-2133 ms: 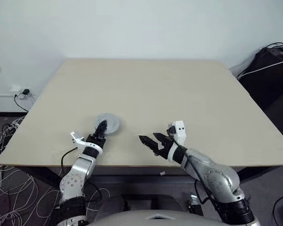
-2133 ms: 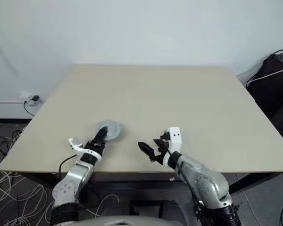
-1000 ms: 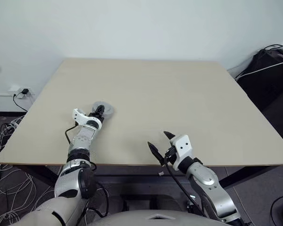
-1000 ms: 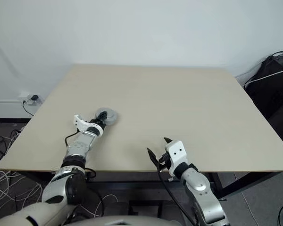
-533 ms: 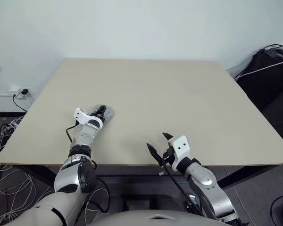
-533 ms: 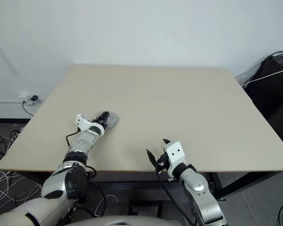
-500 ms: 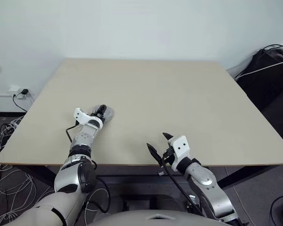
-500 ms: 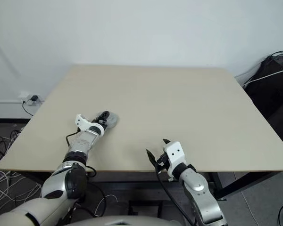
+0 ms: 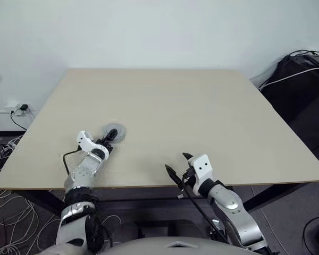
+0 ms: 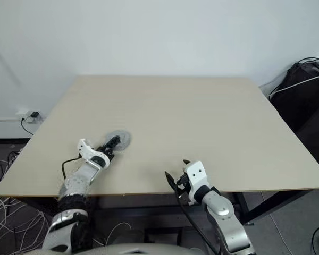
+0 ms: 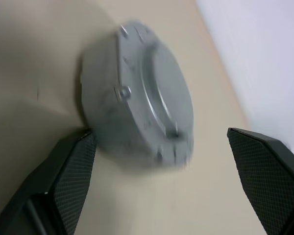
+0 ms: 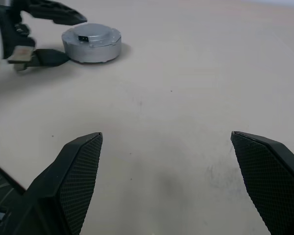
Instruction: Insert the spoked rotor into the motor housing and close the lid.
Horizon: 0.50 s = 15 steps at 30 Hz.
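Note:
The motor housing (image 9: 115, 131) is a round silvery puck lying on the table's left front part, and a flat silvery lid (image 11: 161, 93) closes its top. My left gripper (image 9: 109, 139) is open just short of the housing on its near side, with a finger off to each side and nothing held. In the right wrist view the left gripper's fingers (image 12: 49, 58) sit just left of the housing (image 12: 92, 43). Near the table's front edge, around the middle, my right gripper (image 9: 176, 162) is open and empty. The spoked rotor is out of view.
The beige table (image 9: 202, 117) stretches wide and bare behind and to the right of the housing. A black bag with cables (image 9: 303, 79) lies on the floor off the right side. Loose cables (image 9: 2, 159) run along the floor at the left.
My left gripper has opened and drawn back from the housing toward the table's front edge, leaving the housing in place. The head camera has shifted slightly. The right gripper has shifted a little and turned.

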Each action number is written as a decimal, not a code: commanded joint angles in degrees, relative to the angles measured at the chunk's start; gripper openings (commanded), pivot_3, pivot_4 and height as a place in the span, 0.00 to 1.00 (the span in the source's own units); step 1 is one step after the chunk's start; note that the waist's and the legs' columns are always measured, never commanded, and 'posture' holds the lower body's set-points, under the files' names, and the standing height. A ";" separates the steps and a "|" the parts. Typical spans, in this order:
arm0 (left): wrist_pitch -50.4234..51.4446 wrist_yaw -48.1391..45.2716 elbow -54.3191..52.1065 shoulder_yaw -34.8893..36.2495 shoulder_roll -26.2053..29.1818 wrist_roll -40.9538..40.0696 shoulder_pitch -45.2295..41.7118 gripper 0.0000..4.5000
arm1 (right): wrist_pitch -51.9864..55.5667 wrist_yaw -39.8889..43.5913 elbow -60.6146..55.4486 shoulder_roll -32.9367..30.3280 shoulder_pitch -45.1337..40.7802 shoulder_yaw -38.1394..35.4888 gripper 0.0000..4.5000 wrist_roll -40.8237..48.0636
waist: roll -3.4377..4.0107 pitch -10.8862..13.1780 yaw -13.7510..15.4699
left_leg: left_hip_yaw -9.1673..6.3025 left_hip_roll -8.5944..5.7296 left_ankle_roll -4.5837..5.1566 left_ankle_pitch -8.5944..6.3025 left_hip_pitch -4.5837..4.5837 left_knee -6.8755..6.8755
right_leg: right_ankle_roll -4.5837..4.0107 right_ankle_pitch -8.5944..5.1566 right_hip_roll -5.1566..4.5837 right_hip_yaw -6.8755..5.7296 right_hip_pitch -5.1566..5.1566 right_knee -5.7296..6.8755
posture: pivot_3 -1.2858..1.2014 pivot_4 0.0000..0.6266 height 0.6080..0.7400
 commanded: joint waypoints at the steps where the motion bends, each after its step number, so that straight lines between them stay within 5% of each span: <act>1: 4.72 -2.99 -7.75 -4.03 1.74 0.40 4.05 0.99 | 0.85 0.79 -1.75 0.06 -0.57 -0.80 1.00 0.89 | 0.01 -0.02 0.05 | 0.00 0.00 0.01 -0.01 0.04 0.00 | 0.01 0.00 -0.02 0.00 -0.04 -0.01 | 0.52 0.00 1.00; 8: 7.09 -8.95 -19.92 -10.42 6.64 2.44 14.90 0.99 | 2.35 2.09 -2.27 0.02 -0.78 -1.14 1.00 1.39 | 0.21 -0.13 0.43 | -0.01 0.00 0.26 -0.14 0.06 0.00 | 0.00 0.01 -0.09 0.01 -0.09 0.02 | 0.52 0.00 1.00; 15: -14.46 -15.59 -27.59 -20.49 9.22 17.57 25.44 0.99 | 0.26 1.49 -2.05 0.44 0.42 -1.92 1.00 0.51 | 0.34 -0.15 1.08 | 0.00 0.00 0.33 -0.19 0.04 -0.22 | -0.11 -0.06 -0.17 0.03 -0.18 -0.02 | 0.52 0.00 1.00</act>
